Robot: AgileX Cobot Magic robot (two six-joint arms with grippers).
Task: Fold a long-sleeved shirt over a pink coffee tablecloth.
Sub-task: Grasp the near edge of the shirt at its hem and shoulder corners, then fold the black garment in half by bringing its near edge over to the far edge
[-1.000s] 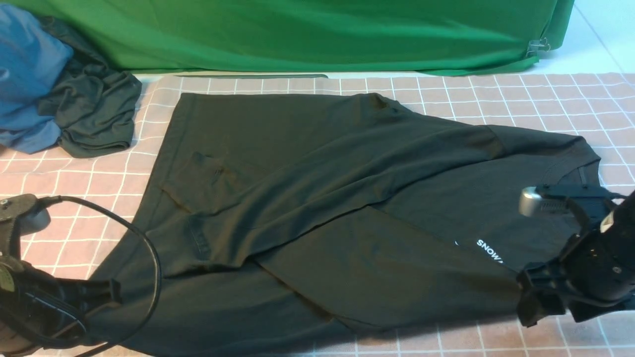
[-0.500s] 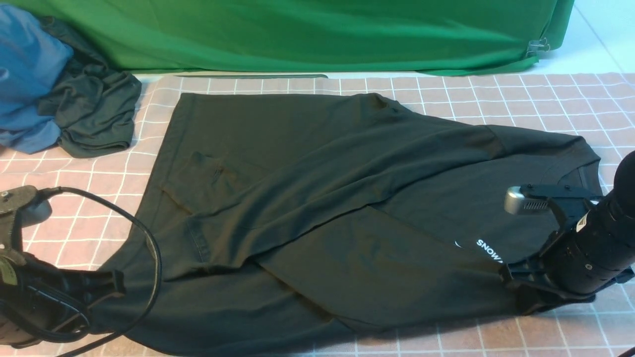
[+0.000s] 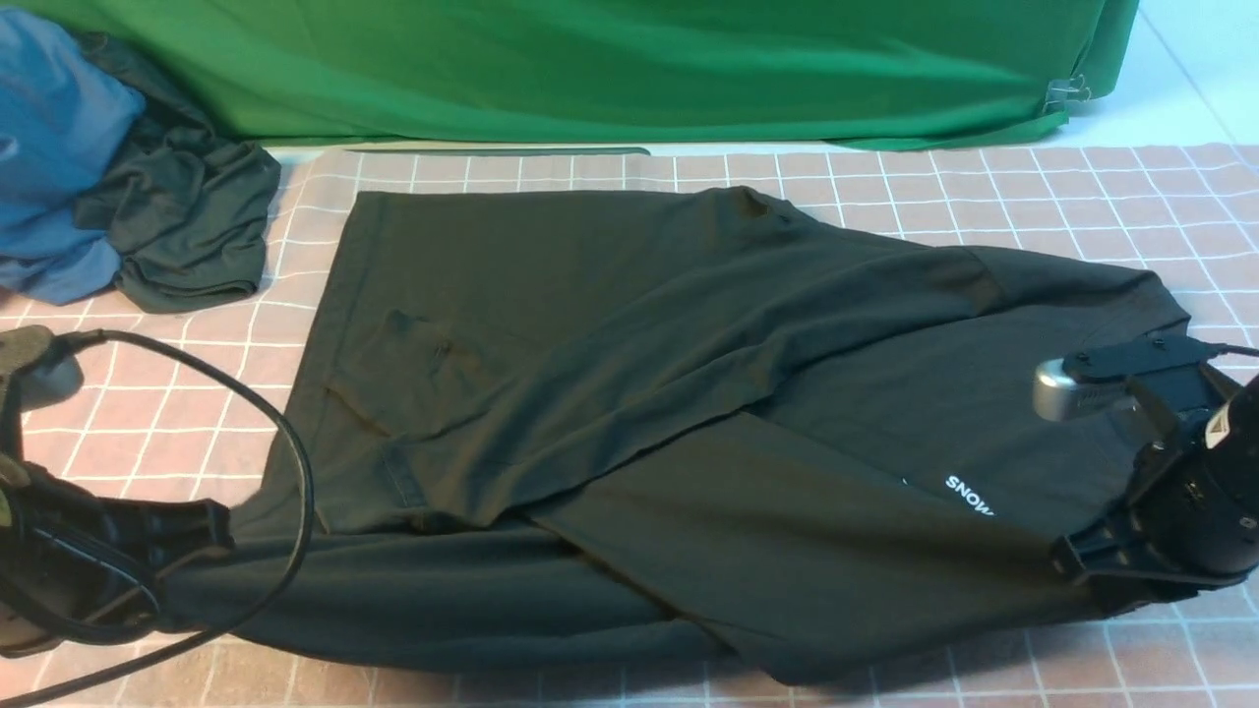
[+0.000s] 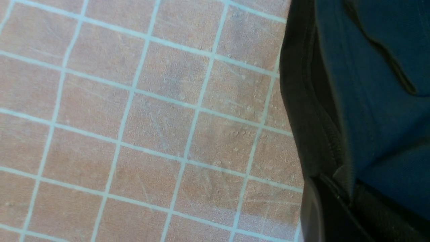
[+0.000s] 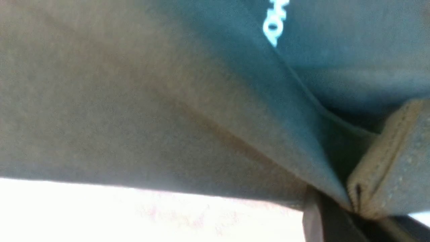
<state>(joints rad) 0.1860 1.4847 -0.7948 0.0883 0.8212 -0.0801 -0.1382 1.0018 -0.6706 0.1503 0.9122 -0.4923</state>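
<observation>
Two grippers have hold of the shirt (image 3: pixel 629 393) along its near side. The shirt is black and lies spread over the middle of the pink tablecloth (image 3: pixel 984 187). Its collar is toward the right edge and its hem toward the left edge. Both sleeves are folded in over the body and cross each other. The white print (image 3: pixel 969 495) is partly covered by the near sleeve, so only "SNOW" can be read.

The left gripper (image 3: pixel 211 536) is at the near left corner of the shirt, close to the near edge of the tablecloth. Its jaws are closed on the fabric, and in the left wrist view the dark cloth is gathered at the finger tip. A black cable (image 3: pixel 295 472) loops over this corner.

The right gripper (image 3: pixel 1077 560) is at the near right part of the shirt, just below the print. The right wrist view is blurred, but a stitched hem and a fold of the shirt meet there at the dark finger, pinched tight. Between the two grippers the near side of the shirt runs almost straight.

At the far left corner of the tablecloth lie a blue garment (image 3: pixel 49 147) and a dark garment (image 3: pixel 187 216), touching each other and apart from the shirt. A green cloth (image 3: pixel 590 69) hangs behind the far edge.
</observation>
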